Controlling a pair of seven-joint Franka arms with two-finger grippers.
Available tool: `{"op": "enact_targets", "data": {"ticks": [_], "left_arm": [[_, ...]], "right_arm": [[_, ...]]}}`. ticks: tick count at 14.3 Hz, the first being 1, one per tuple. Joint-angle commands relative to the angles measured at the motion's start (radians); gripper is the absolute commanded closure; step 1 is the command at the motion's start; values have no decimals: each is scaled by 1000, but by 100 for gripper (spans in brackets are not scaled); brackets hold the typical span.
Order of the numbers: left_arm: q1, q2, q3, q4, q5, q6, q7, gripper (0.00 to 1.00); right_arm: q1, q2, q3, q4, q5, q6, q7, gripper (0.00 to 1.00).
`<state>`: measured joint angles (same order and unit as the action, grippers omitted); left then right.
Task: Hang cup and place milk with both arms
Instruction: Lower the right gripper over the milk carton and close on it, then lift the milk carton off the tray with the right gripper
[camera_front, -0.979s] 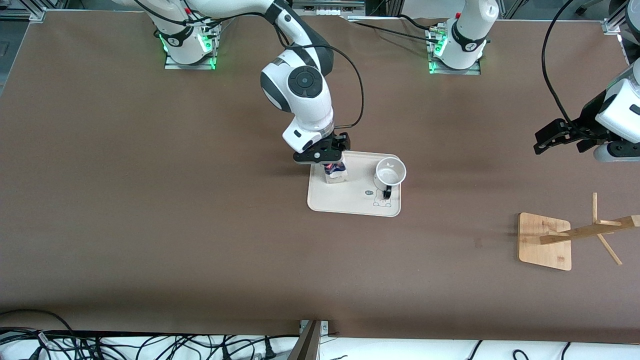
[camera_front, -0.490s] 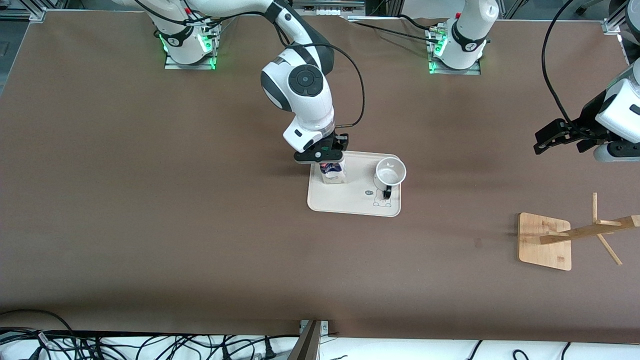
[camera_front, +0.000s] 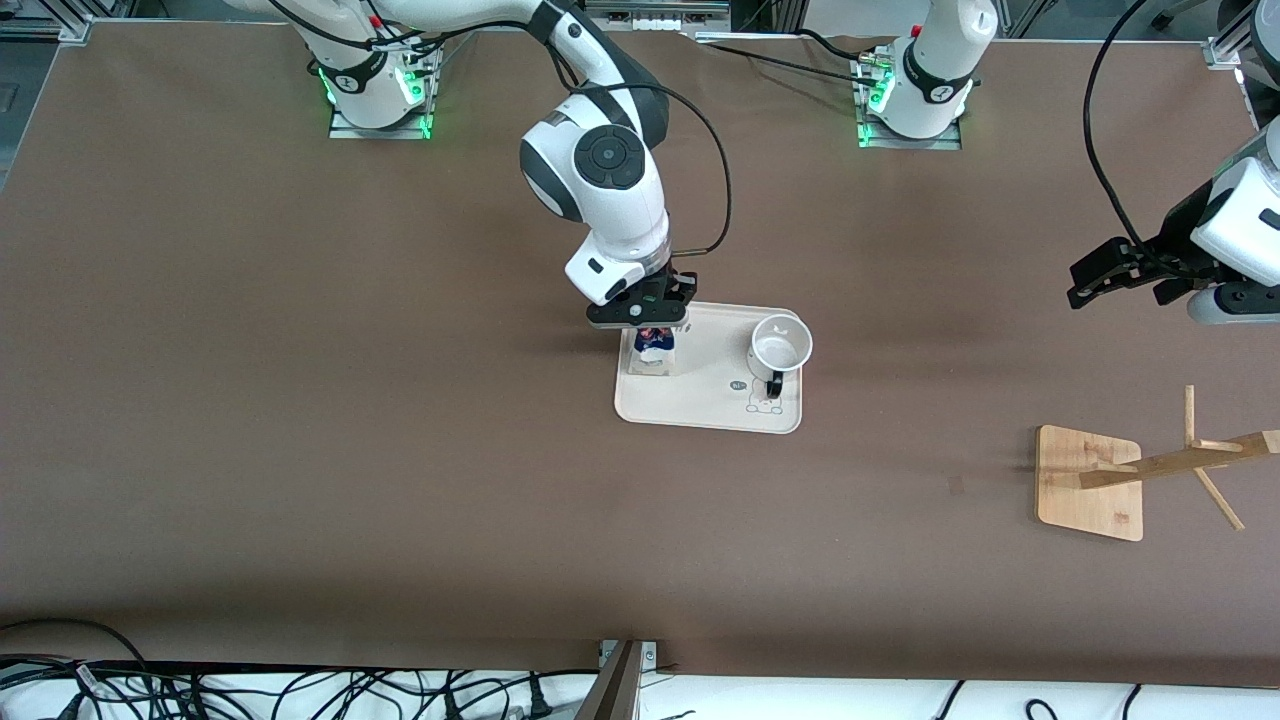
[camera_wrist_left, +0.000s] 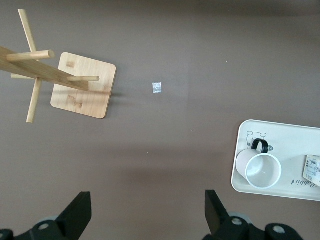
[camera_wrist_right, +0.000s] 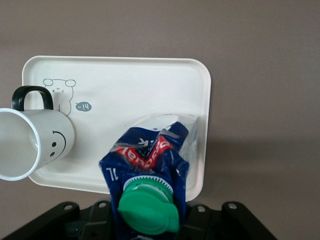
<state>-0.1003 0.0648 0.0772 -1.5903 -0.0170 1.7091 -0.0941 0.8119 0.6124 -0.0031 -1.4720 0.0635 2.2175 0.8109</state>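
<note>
We see the right hand (camera_front: 652, 322) low over the cream tray (camera_front: 710, 412), and its black body covers the top of the milk (camera_front: 652, 352) in the front view, so only the blue side and pale base show there. In the right wrist view the carton (camera_wrist_right: 150, 170) fills the foreground with its green cap (camera_wrist_right: 148, 210) nearest the lens; the fingers themselves are cut off at the picture's edge, yet the creased carton sits pinched between them, so we take the right hand as clamped on the milk. The carton's base is on the tray at the end toward the right arm.

The cup (camera_front: 779, 346) stands upright on the same tray at the end toward the left arm, apart from the milk, its black handle (camera_front: 774, 384) turned toward the front camera.

The left hand (camera_front: 1112, 270) waits in the air over bare tabletop (camera_front: 300, 450) at the left arm's end, with its fingers (camera_wrist_left: 75, 215) spread wide. The wooden rack (camera_front: 1095, 482) reaches the front view's edge, but its top is in sight.

Against a second ago, the right hand has closed from wide to tight, and the carton now looks narrower and shifted slightly toward the right arm's end. Cup, rack and left hand have not moved.
</note>
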Motion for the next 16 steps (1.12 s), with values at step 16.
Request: {"op": "enact_targets", "data": {"ticks": [16], "left_arm": [[2,12,-5,30,15,-16,-9,0]], "right_arm": [[35,-229,-247,210,-33,-568,-61,76]]}}
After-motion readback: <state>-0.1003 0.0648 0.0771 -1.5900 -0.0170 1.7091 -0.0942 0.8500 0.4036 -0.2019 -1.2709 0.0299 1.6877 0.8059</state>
